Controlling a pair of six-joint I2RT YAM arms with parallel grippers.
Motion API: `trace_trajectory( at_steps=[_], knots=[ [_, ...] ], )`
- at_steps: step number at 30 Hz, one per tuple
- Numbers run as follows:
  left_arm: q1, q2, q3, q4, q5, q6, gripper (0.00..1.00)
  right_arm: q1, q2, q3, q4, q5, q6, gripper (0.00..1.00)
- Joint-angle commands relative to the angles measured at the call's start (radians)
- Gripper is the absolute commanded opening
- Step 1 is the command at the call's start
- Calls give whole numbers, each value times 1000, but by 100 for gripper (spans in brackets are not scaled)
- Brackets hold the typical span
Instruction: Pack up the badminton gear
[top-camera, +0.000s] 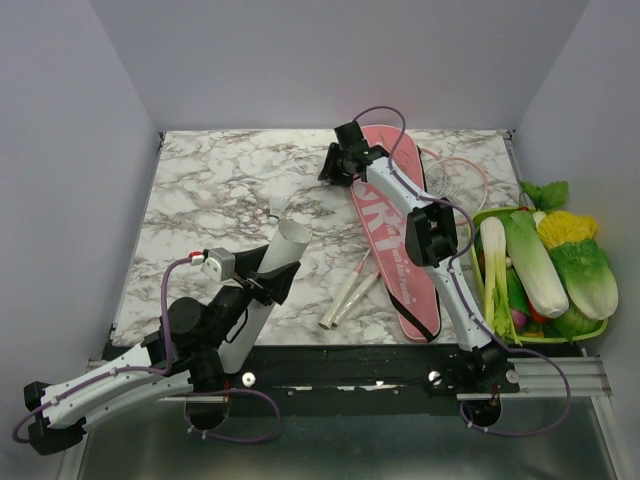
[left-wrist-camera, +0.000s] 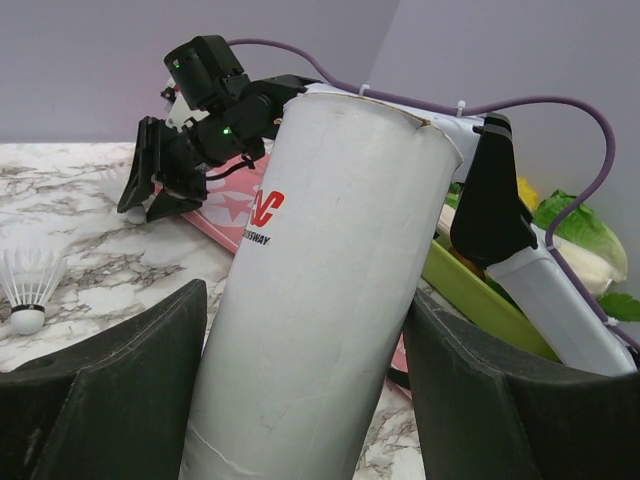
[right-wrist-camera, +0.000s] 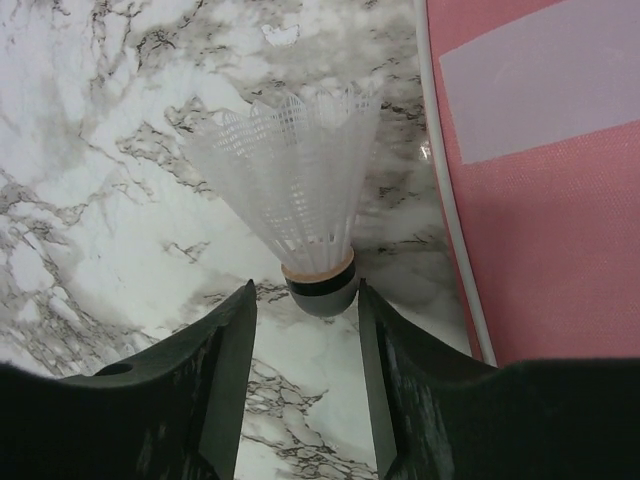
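My left gripper (top-camera: 262, 285) (left-wrist-camera: 305, 300) is shut on the long white tube (top-camera: 262, 300) (left-wrist-camera: 320, 280), holding it tilted with its open end pointing away from me. My right gripper (top-camera: 338, 165) (right-wrist-camera: 305, 295) is open at the far middle of the table, its fingertips on either side of the cork of a white shuttlecock (right-wrist-camera: 300, 190) that lies on the marble. The pink SPORT bag (top-camera: 398, 240) (right-wrist-camera: 560, 200) lies lengthwise under the right arm. Two slim racket handles (top-camera: 347, 290) lie beside it. A second shuttlecock (top-camera: 272, 212) (left-wrist-camera: 28, 290) lies left of the tube.
A green basket (top-camera: 500, 335) (left-wrist-camera: 480, 300) of toy vegetables stands at the table's right edge. A racket head (top-camera: 462, 180) lies behind the bag at the back right. Grey walls close in the table on three sides.
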Motion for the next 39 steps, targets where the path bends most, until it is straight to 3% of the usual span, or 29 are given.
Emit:
trace_trajectory(
  at_steps=[1, 8, 18, 20, 22, 25, 29, 39],
  knots=[
    [-7, 7, -76, -251, -106, -209, 0, -7, 37, 42, -2, -33, 28, 50],
    [-7, -31, -81, -279, -102, -209, 0, -10, 40, 40, -6, -40, 40, 35],
    [-7, -85, -93, -308, -106, -223, 0, -10, 40, 40, -5, -43, 39, 21],
    [-7, -80, -87, -311, -102, -222, 0, -10, 40, 40, -5, -50, 39, 27],
    [-5, -79, -82, -311, -101, -220, 0, -10, 40, 37, -3, -58, 39, 46],
    [-7, -76, -87, -308, -98, -222, 0, -10, 35, 26, 5, -64, 39, 57],
    [-7, -67, -91, -299, -95, -225, 0, -10, 30, 22, 12, -58, 36, 62],
    [-7, -24, -84, -267, -109, -209, 0, -10, 52, 48, 26, -80, 56, 59]
  ],
)
